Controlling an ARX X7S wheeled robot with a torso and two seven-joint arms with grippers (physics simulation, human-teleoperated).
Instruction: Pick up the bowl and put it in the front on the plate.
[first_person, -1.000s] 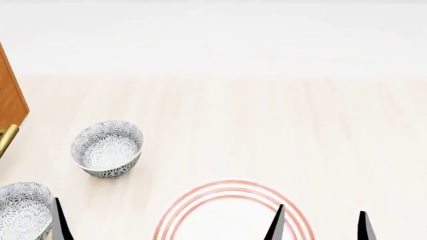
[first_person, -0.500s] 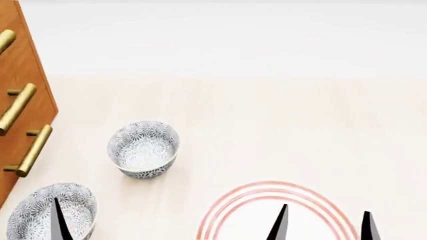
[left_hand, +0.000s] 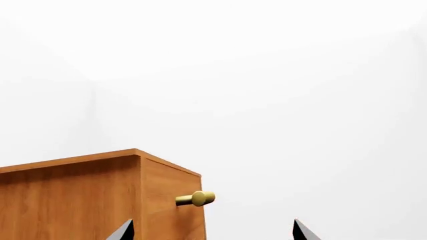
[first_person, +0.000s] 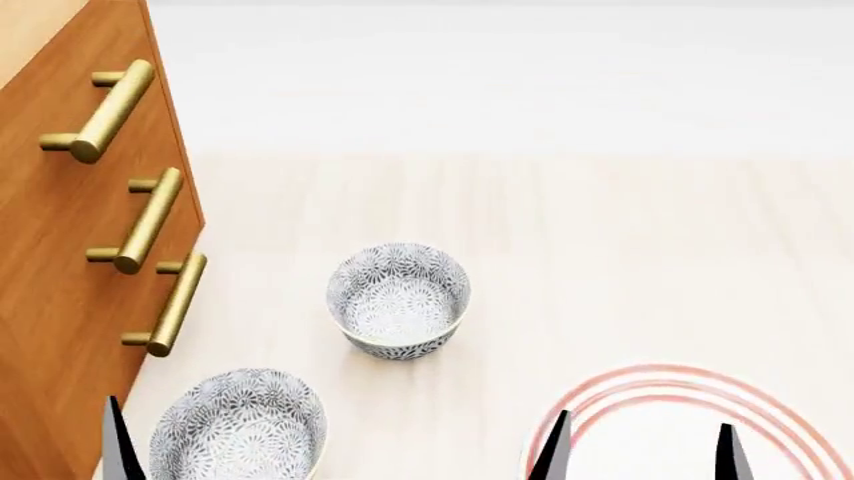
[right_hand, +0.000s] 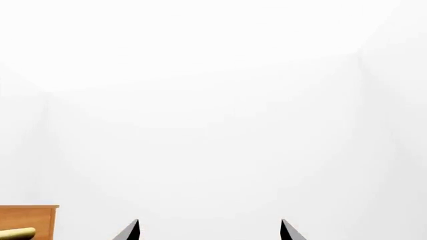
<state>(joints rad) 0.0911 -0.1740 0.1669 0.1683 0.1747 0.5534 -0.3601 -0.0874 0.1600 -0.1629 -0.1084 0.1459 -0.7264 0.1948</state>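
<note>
Two alike bowls, white with a dense grey-blue floral pattern, stand upright on the pale wooden surface: one bowl (first_person: 398, 300) near the middle and a second bowl (first_person: 238, 428) at the near left, cut by the frame edge. The plate (first_person: 694, 390), white with thin red rings, lies at the near right, only its far arc visible. My right gripper (first_person: 641, 455) (right_hand: 209, 231) is open over the plate's near part, empty. My left gripper (left_hand: 212, 231) is open and empty; one of its fingertips (first_person: 120, 445) shows beside the near bowl. Neither wrist view shows a bowl or the plate.
A wooden cabinet (first_person: 67, 260) with brass bar handles (first_person: 147, 220) fills the left side of the head view, close to the near bowl. Its top corner (left_hand: 100, 195) and a brass handle end (left_hand: 197, 198) show in the left wrist view. A white wall lies beyond.
The head view has swung left: bowls and plate slid to the right in the picture and the cabinet with its handles came far into view. Gripper tips kept their places in the frame.
</note>
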